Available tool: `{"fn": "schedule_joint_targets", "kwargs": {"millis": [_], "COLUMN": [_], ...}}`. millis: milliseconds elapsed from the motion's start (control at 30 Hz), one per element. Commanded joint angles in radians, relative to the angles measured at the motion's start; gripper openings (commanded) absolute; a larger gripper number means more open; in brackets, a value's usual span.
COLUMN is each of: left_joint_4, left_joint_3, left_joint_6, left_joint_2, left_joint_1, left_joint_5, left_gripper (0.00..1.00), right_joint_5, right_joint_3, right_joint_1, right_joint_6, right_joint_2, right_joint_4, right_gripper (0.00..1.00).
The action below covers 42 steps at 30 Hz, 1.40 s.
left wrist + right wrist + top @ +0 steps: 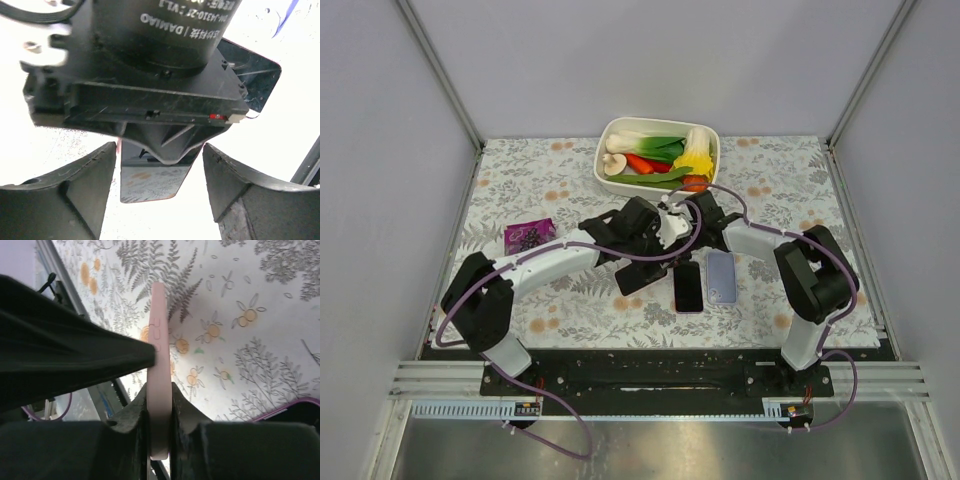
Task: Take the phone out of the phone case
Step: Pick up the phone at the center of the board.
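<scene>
My right gripper (pixel 159 400) is shut on a pale pink phone case (pixel 158 355), seen edge-on with its side buttons showing, held above the floral table. In the top view the case (pixel 671 228) hangs at mid-table between both grippers. The phone's dark reflective screen (pixel 150 182) shows in the left wrist view below the right gripper's black body. My left gripper (pixel 160 170) is open, its fingers (pixel 65 195) spread either side of the phone. One left finger (pixel 75 355) is at the case's narrow edge. In the top view the left gripper (pixel 655 232) faces the right gripper (pixel 688 215).
A black phone with a purple rim (pixel 688 287) and a lavender phone or case (pixel 721 276) lie flat in front of the grippers. A white bin of toy vegetables (pixel 658 152) stands at the back. A purple packet (pixel 528 236) lies at the left.
</scene>
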<state>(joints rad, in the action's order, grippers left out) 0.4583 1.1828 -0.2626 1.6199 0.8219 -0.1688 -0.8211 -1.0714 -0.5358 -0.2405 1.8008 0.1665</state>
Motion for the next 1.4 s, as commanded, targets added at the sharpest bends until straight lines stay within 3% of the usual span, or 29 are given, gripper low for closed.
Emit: {"fn": "schedule_joint_targets", "kwargs": {"millis": [0, 33, 100, 267, 367, 833, 1133, 1367], "left_joint_4": [-0.073, -0.073, -0.066, -0.037, -0.003, 0.186, 0.189, 0.192], "left_joint_3": [0.005, 0.005, 0.001, -0.025, -0.046, -0.083, -0.014, 0.058], "left_joint_6": [0.025, 0.026, 0.022, -0.01, -0.036, -0.221, -0.207, -0.193], "left_joint_2": [-0.061, -0.067, -0.078, -0.127, -0.178, -0.383, -0.315, -0.25], "left_joint_1": [-0.029, -0.033, -0.05, -0.078, -0.108, -0.263, -0.268, -0.261], "left_joint_5": [-0.104, -0.115, -0.142, -0.228, -0.282, -0.511, -0.6, -0.71], "left_gripper": [0.0, 0.01, 0.13, 0.71, 0.85, 0.96, 0.99, 0.99], "right_joint_5": [0.048, 0.05, 0.056, 0.082, 0.088, 0.071, 0.011, 0.0], "right_joint_3": [-0.016, -0.019, -0.024, -0.03, -0.032, -0.146, -0.275, -0.297], "right_joint_1": [0.007, 0.008, 0.007, 0.014, 0.026, 0.048, 0.03, -0.003], "right_joint_6": [0.078, 0.09, 0.115, 0.168, 0.204, 0.483, 0.699, 0.748], "right_joint_2": [-0.043, -0.049, -0.069, -0.124, -0.161, -0.369, -0.483, -0.491], "right_joint_4": [0.034, 0.051, 0.082, 0.149, 0.192, 0.464, 0.665, 0.714], "right_gripper": [0.05, 0.0, 0.0, 0.0, 0.0, 0.0, 0.0, 0.0]}}
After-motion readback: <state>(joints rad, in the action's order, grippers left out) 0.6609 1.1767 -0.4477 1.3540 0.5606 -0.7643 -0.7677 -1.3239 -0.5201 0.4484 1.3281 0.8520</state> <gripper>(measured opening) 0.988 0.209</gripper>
